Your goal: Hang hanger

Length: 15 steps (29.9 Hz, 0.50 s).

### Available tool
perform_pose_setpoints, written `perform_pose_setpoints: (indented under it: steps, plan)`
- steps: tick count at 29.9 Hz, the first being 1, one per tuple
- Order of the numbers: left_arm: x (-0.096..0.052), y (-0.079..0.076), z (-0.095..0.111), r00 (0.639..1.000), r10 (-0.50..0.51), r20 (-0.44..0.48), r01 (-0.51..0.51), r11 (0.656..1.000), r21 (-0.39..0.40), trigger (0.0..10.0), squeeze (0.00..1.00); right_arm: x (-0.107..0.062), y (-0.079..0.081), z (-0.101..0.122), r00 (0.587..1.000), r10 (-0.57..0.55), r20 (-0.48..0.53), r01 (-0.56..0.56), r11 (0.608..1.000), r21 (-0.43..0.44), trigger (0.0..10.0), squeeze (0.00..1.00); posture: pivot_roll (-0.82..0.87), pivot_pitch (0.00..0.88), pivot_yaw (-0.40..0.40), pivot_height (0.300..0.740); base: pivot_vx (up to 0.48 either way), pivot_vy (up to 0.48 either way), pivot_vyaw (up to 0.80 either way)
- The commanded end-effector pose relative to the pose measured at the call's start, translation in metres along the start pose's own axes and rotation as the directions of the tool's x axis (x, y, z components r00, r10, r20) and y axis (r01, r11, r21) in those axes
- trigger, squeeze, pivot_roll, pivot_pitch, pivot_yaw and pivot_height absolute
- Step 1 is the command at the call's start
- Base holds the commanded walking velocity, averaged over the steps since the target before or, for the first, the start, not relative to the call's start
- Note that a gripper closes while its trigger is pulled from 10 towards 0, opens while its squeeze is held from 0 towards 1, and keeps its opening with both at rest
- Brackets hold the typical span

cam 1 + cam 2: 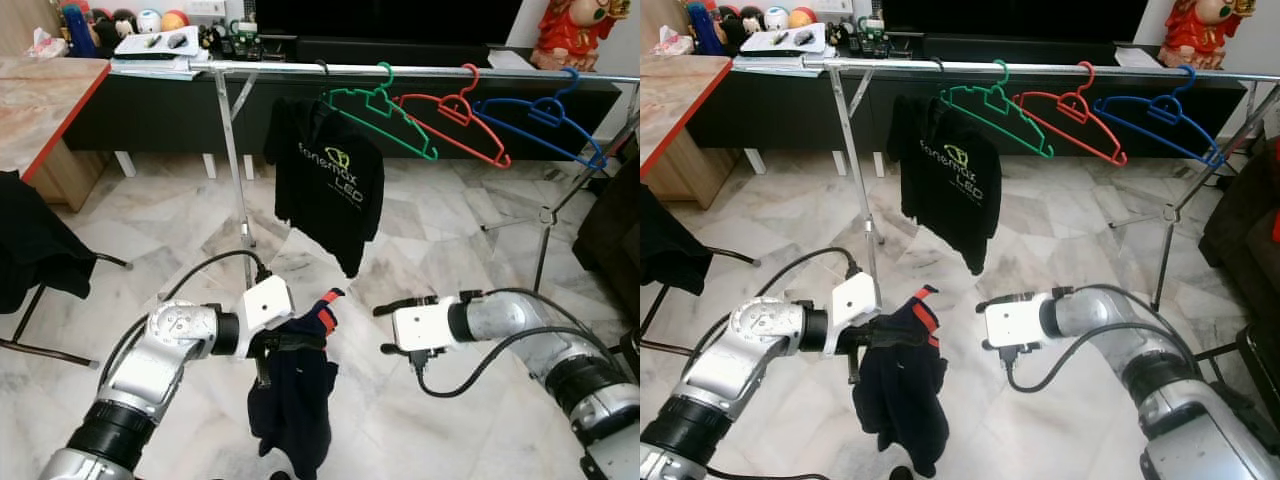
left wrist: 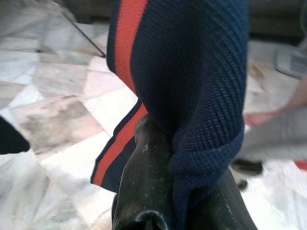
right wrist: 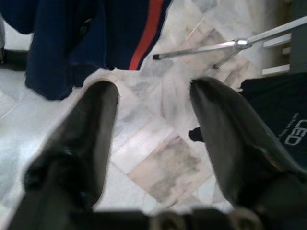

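A navy garment with a red stripe (image 1: 297,395) hangs bunched from my left gripper (image 1: 292,343), which is shut on its upper edge. In the left wrist view the knit cloth (image 2: 192,72) wraps over one black finger (image 2: 146,187). I cannot tell whether a hanger is inside the garment. My right gripper (image 1: 386,328) is level with it, a short way to its right, open and holding nothing; its fingers (image 3: 98,115) point at the garment (image 3: 72,38). Behind, a metal rail (image 1: 300,68) carries a black T-shirt and green (image 1: 385,112), red (image 1: 455,120) and blue (image 1: 545,118) hangers.
The rack's slanted legs (image 1: 235,170) stand on the marble floor just behind my arms. A chair draped in black cloth (image 1: 30,240) is at the left, below a red-edged table (image 1: 40,90). A low black cabinet (image 1: 150,115) runs behind the rack. Dark furniture (image 1: 612,230) is at the right.
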<state>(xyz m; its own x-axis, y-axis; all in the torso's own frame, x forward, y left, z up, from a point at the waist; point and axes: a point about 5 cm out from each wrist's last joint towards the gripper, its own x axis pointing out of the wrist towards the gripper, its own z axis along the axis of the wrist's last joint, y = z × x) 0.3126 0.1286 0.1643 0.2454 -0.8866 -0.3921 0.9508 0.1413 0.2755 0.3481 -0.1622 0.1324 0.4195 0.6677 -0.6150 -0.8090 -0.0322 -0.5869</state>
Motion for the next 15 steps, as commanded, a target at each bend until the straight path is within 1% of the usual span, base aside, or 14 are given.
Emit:
perform_pose_setpoints:
  steps: [1,2,3,4,5,7,9,13,15]
  plan:
    - [-0.001,0.001,0.012,0.999,-0.043,0.004,0.043,0.997,0.061,0.0,0.00,-0.002,-0.001,0.002,0.999,-0.007,0.032,0.007,1.000,0.017,10.0,0.00,0.03,0.168,0.007,0.740,0.000,0.000,0.00]
    - [-0.001,0.002,0.013,0.998,-0.057,-0.005,0.057,0.996,0.061,1.6,0.00,-0.003,0.000,0.003,0.999,0.000,0.040,-0.001,1.000,0.024,10.0,0.00,0.02,0.169,0.008,0.740,0.000,0.000,0.00]
    - [-0.002,0.002,0.013,0.998,-0.061,-0.007,0.061,0.996,0.062,1.6,0.00,-0.003,0.000,0.003,0.999,0.003,0.042,-0.004,1.000,0.027,10.0,0.00,0.02,0.169,0.008,0.740,0.000,0.000,0.00]
    - [-0.002,0.003,0.014,0.998,-0.058,-0.007,0.058,0.996,0.069,7.7,0.00,-0.003,0.003,0.002,0.999,0.022,0.043,-0.023,0.999,0.030,10.0,0.00,0.03,0.170,0.010,0.740,0.000,0.000,0.00]
    - [-0.001,0.005,0.016,0.999,-0.052,-0.007,0.052,0.996,0.073,10.0,0.00,-0.003,0.006,0.000,0.998,0.043,0.038,-0.045,0.999,0.031,10.0,0.00,0.03,0.170,0.010,0.740,0.000,0.000,0.00]
    - [0.000,0.006,0.018,0.998,-0.067,-0.012,0.068,0.995,0.068,10.0,0.00,-0.003,0.010,-0.003,0.998,0.064,0.029,-0.065,0.998,0.026,10.0,0.00,0.03,0.170,0.010,0.740,0.000,0.000,0.00]
    - [0.001,0.004,0.026,0.993,-0.119,0.012,0.118,0.990,0.071,10.0,0.00,-0.001,0.015,-0.004,0.997,0.071,0.032,-0.072,0.997,0.025,10.0,0.00,0.03,0.172,0.011,0.740,0.000,0.000,0.00]
    - [0.002,0.003,0.030,0.989,-0.145,0.027,0.142,0.987,0.079,10.0,0.00,0.000,0.016,-0.005,0.997,0.074,0.023,-0.074,0.997,0.017,10.0,0.00,0.03,0.173,0.012,0.740,0.000,0.000,0.00]
    - [0.002,0.000,0.040,0.977,-0.206,0.048,0.200,0.974,0.104,10.0,0.00,0.000,0.021,-0.010,0.996,0.089,-0.020,-0.089,0.996,-0.003,10.0,0.00,0.03,0.173,0.012,0.740,0.000,0.000,0.00]
